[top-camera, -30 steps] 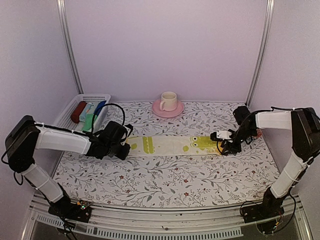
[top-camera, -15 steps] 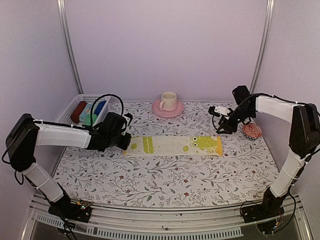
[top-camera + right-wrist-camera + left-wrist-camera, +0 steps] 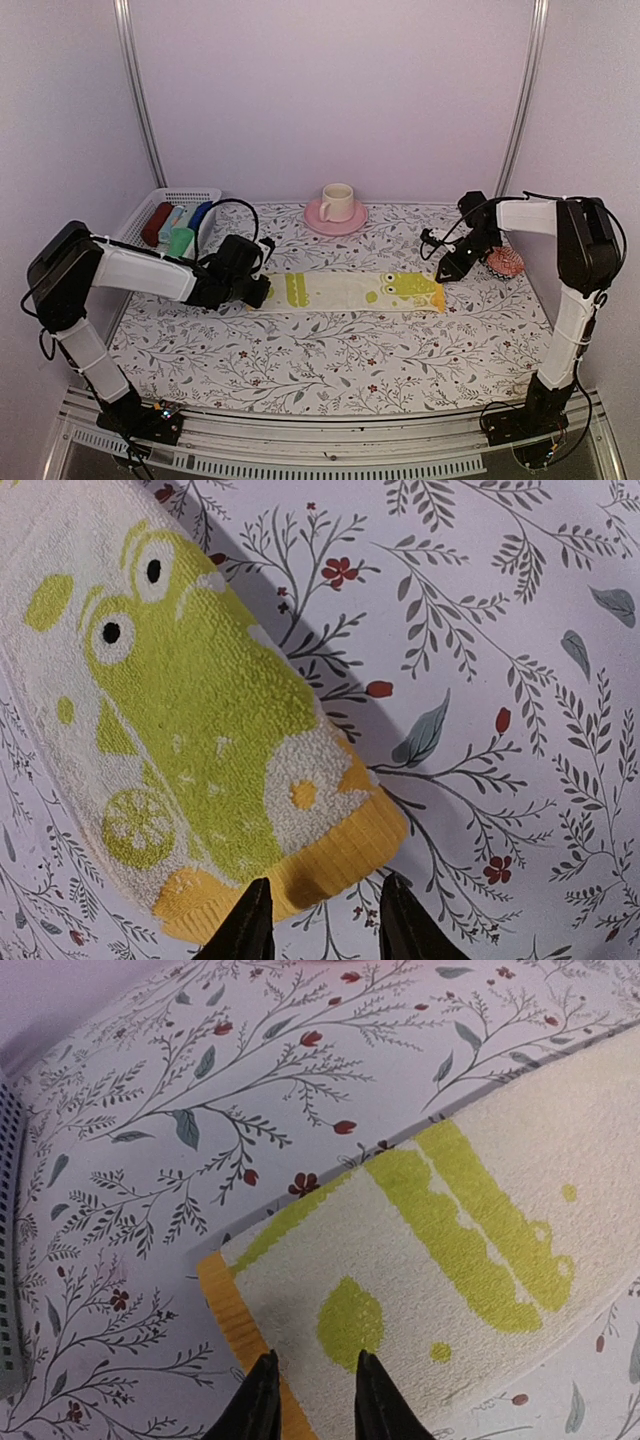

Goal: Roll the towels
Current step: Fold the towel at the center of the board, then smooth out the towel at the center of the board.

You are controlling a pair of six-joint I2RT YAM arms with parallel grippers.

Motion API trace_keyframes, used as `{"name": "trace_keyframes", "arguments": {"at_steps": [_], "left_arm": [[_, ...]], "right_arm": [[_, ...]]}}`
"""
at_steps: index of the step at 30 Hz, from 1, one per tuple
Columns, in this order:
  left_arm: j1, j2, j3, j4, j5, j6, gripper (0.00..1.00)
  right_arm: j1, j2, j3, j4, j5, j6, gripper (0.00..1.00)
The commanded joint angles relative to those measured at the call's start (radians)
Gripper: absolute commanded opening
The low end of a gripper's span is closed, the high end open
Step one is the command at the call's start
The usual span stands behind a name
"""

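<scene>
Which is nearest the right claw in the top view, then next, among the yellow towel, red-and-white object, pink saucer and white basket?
1. yellow towel, its orange end just in front of the right claw.
2. red-and-white object, to the claw's right by the wall.
3. pink saucer, back centre.
4. white basket, far left corner.

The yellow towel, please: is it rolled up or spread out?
Spread out: the yellow towel lies flat as one long strip, neither end curled.

Cream cup on pink saucer
</scene>
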State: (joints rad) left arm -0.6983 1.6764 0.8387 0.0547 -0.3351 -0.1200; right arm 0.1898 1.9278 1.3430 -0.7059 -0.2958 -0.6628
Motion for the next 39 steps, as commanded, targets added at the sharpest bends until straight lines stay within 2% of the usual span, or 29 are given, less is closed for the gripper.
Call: {"name": "trace_keyframes", "arguments": {"at_steps": [1,12,15,17,19,39], "left_arm": [[-0.030,0.038,0.004,0.026,-0.018,0.018,0.27],[-0.049,0.069,0.012,0.030,-0.028,0.017,0.26],[-0.055,0.083,0.018,0.023,-0.040,0.017,0.26],[-0.060,0.092,0.023,0.017,-0.053,0.014,0.26],[-0.060,0.097,0.027,0.013,-0.059,0.012,0.26],[-0.063,0.187,0.076,-0.050,-0.171,-0.010,0.26]], "right_arm": [[-0.024,0.018,0.007,-0.036,-0.028,0.063,0.37],[-0.029,0.073,0.041,-0.084,-0.136,0.060,0.30],[-0.035,0.080,0.059,-0.088,-0.152,0.066,0.21],[-0.039,0.085,0.070,-0.089,-0.153,0.068,0.08],[-0.042,0.088,0.078,-0.088,-0.146,0.072,0.04],[-0.042,0.151,0.114,-0.059,-0.063,0.084,0.04]]}}
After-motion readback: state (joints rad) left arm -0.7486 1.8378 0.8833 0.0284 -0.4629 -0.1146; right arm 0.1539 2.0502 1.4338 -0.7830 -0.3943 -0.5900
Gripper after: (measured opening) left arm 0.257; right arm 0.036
